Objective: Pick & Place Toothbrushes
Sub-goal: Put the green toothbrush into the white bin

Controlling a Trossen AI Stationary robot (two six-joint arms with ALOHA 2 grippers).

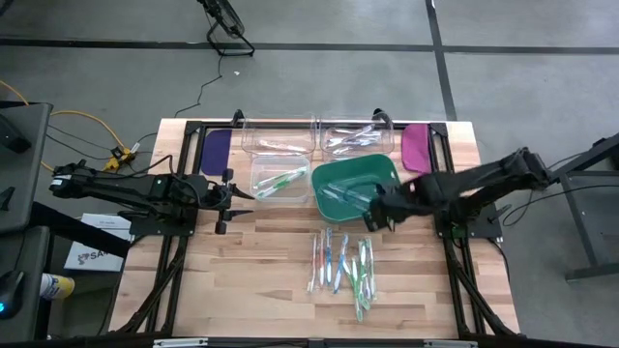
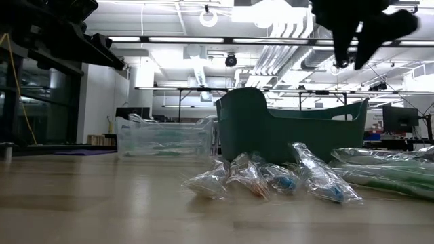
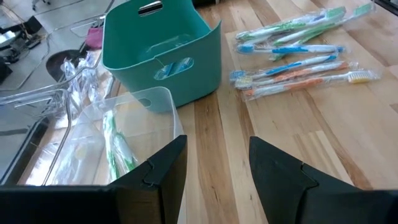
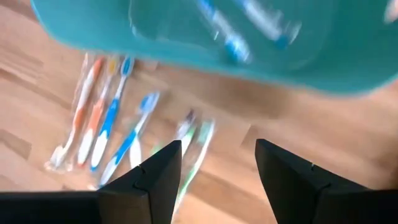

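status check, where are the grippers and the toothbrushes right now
Right gripper open, empty, above the green bin's near rim. Left gripper open, waiting beside the clear bin. Wrapped toothbrushes lie loose on the table, some already binned. Nothing blocking.

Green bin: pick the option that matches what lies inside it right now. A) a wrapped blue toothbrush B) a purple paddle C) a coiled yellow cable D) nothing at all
A: the right wrist view looks into the green bin and shows a wrapped blue toothbrush lying on its floor, while more toothbrushes still lie on the table.
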